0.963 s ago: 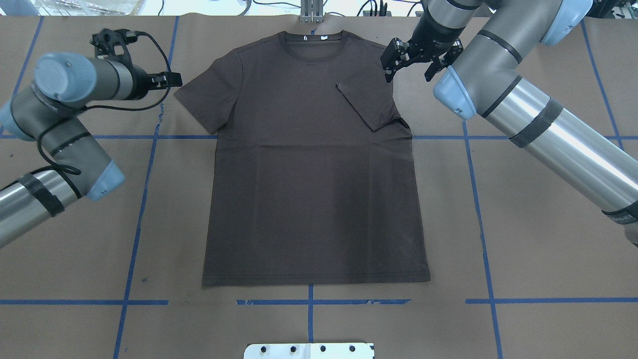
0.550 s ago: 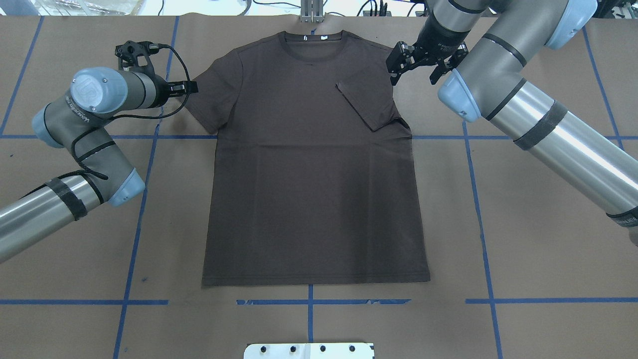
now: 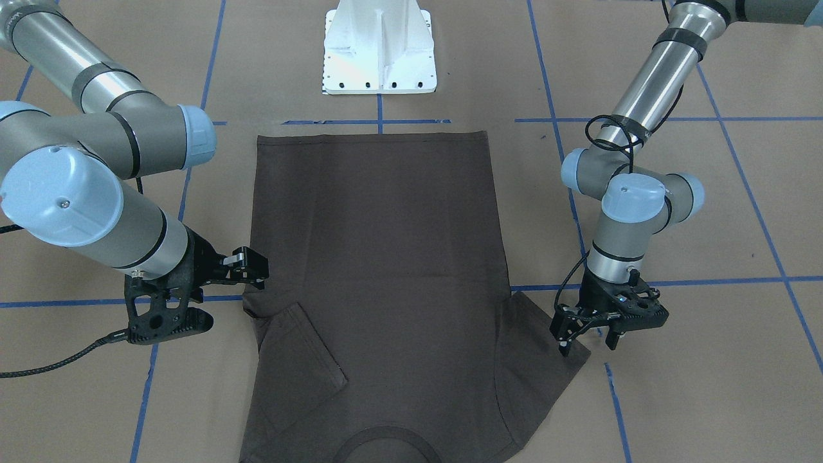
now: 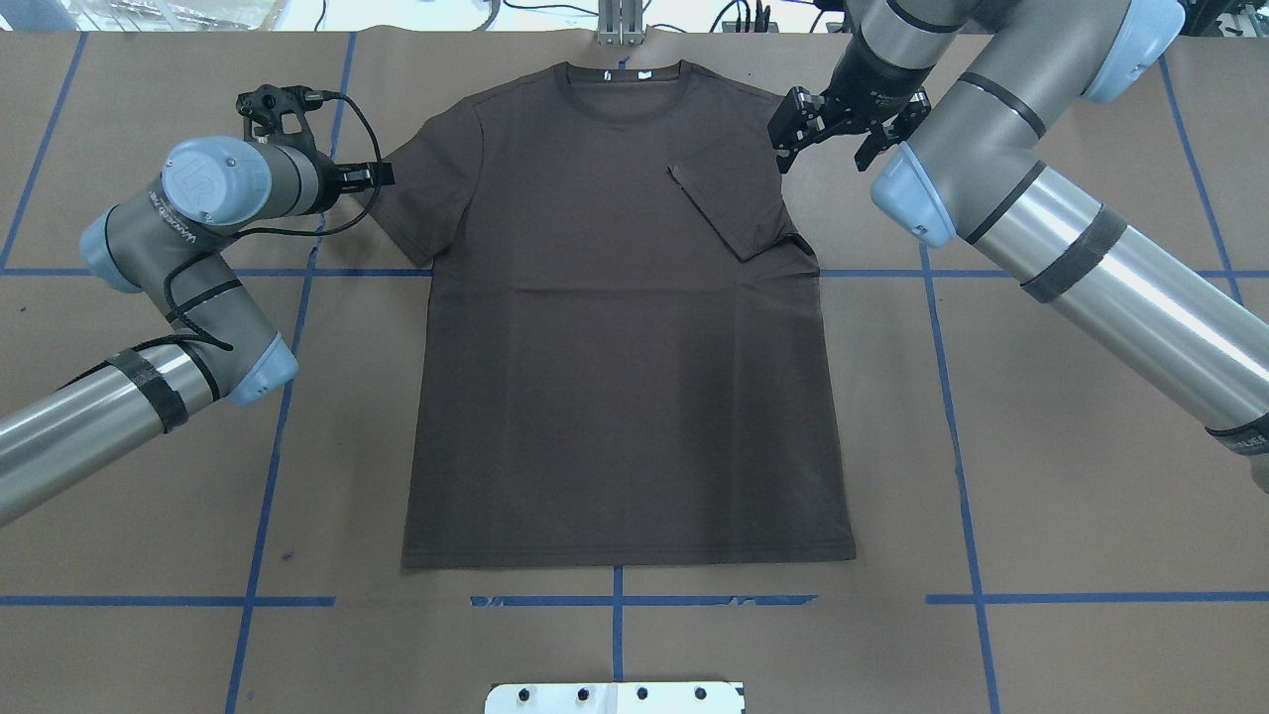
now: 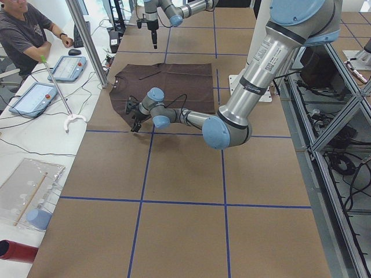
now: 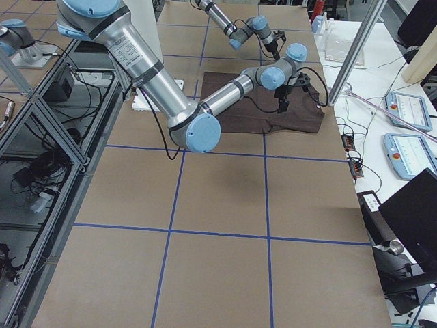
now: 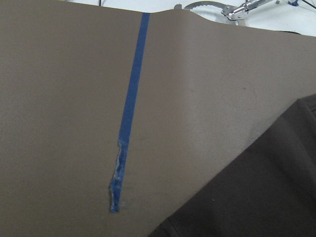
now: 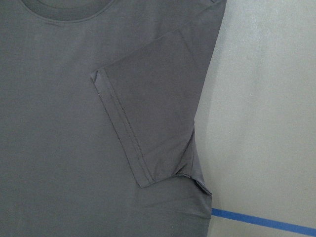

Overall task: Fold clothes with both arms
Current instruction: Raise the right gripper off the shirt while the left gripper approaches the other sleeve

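Sliding inward since before, the left gripper (image 3: 586,347), fingers spread like the right gripper (image 4: 822,159), is seemingly straddling the sleeve (image 4: 421,198) of the T-shirt (image 4: 625,377) lying flat on the bench (image 4: 1041,476), needing a low, square pinch.

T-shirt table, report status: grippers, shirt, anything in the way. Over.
Left gripper open, empty, at edge of flat sleeve. Right gripper open, empty, beside folded-in sleeve. T-shirt flat. Nothing lying on it.
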You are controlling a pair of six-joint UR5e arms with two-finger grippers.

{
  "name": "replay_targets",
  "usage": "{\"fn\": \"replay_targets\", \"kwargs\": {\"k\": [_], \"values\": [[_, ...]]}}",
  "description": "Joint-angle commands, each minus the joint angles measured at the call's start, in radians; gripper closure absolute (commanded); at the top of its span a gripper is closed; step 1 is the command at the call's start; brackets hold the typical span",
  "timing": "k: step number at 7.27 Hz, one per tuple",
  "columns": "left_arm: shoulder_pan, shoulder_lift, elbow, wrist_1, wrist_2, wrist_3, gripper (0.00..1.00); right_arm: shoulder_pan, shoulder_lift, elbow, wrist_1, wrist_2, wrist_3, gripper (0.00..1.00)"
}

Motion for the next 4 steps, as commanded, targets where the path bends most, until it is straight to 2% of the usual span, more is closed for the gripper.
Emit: {"fn": "replay_targets", "kwargs": {"k": [1,3,4], "values": [[0.000,-0.010,0.012,-0.001,0.003,-0.001,0.05,0.001,0.000,0.000,0.001,0.000,-0.001,0.00],[0.003,-0.014,0.021,-0.001,0.002,-0.001,0.11,0.001,0.000,0.000,0.001,0.000,-0.001,0.00],[0.003,-0.016,0.021,-0.001,0.002,-0.001,0.18,-0.001,0.000,0.001,0.001,-0.005,-0.002,0.00]]}}
